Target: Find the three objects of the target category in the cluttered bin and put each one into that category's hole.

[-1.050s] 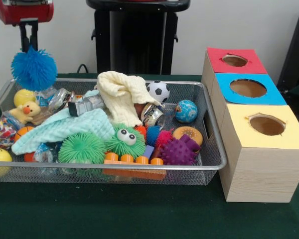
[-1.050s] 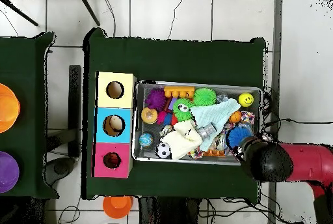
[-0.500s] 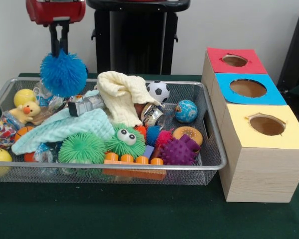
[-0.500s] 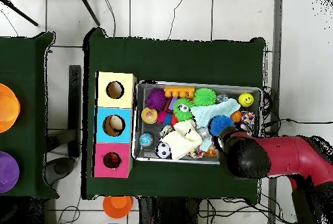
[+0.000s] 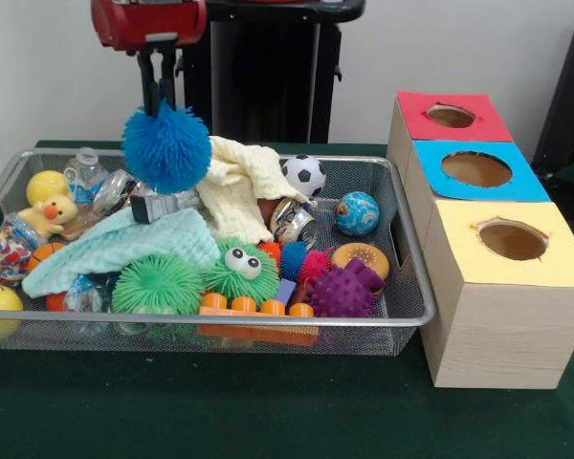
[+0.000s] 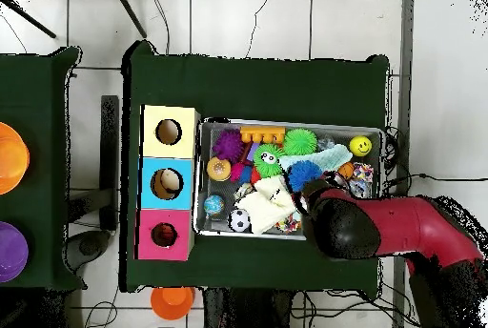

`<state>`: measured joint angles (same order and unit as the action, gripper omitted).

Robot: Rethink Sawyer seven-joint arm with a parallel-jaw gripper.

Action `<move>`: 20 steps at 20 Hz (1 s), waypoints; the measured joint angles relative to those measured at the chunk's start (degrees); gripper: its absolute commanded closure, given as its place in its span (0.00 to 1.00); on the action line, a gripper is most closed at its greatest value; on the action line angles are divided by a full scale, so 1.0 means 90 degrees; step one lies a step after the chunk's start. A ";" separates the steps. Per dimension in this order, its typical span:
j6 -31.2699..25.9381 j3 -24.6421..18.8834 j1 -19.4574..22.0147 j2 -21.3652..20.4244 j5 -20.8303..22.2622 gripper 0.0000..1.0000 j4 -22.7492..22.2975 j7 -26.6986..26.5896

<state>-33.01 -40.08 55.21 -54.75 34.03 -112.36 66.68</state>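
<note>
Tool with blue ball, apparently nearer boxes.

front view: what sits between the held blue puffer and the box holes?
In the front view, between the blue puffer ball hanging from the end effector and the boxes: cream cloth, soccer ball, globe ball, then the bin's wall.

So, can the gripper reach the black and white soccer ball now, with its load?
Probably not yet: the gripper is shut on the blue spiky pom-pom ball, so it cannot grasp. The black and white soccer ball itself lies uncovered against the far wall of the wire mesh bin.
</note>
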 measured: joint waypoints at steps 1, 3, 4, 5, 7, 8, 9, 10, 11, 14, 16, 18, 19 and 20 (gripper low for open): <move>-0.0001 0.0001 -0.0020 0.0001 -0.0012 1.00 -0.0001 0.0000; -0.0001 0.0000 -0.0156 0.0008 -0.0119 0.00 -0.0001 0.0000; -0.0001 0.0000 -0.0165 0.0008 -0.0130 0.00 -0.0001 0.0000; 0.0000 0.0000 -0.0174 0.0007 -0.0141 0.00 0.0000 0.0000; 0.0000 0.0000 -0.0205 0.0010 -0.0183 0.00 -0.0001 0.0000; 0.0000 0.0000 -0.0230 0.0010 -0.0223 0.00 0.0000 0.0000; 0.0000 0.0000 -0.0237 0.0011 -0.0243 0.00 -0.0001 0.0000; -0.0001 0.0001 -0.0242 0.0011 -0.0258 0.00 -0.0001 0.0000; 0.0000 0.0000 -0.0243 0.0011 -0.0278 0.00 0.0000 0.0000; 0.0000 0.0001 -0.0244 0.0010 -0.0320 0.00 0.0000 0.0000; 0.0000 0.0001 -0.0244 0.0012 -0.0316 0.00 0.0000 0.0000; 0.0000 0.0003 -0.0244 0.0028 -0.0311 0.00 0.0004 0.0000; 0.0000 0.0004 -0.0244 0.0048 -0.0308 0.00 0.0008 0.0000; 0.0000 0.0006 -0.0244 0.0079 -0.0300 0.00 0.0018 0.0000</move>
<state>-33.01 -40.02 53.01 -54.04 31.33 -112.20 66.68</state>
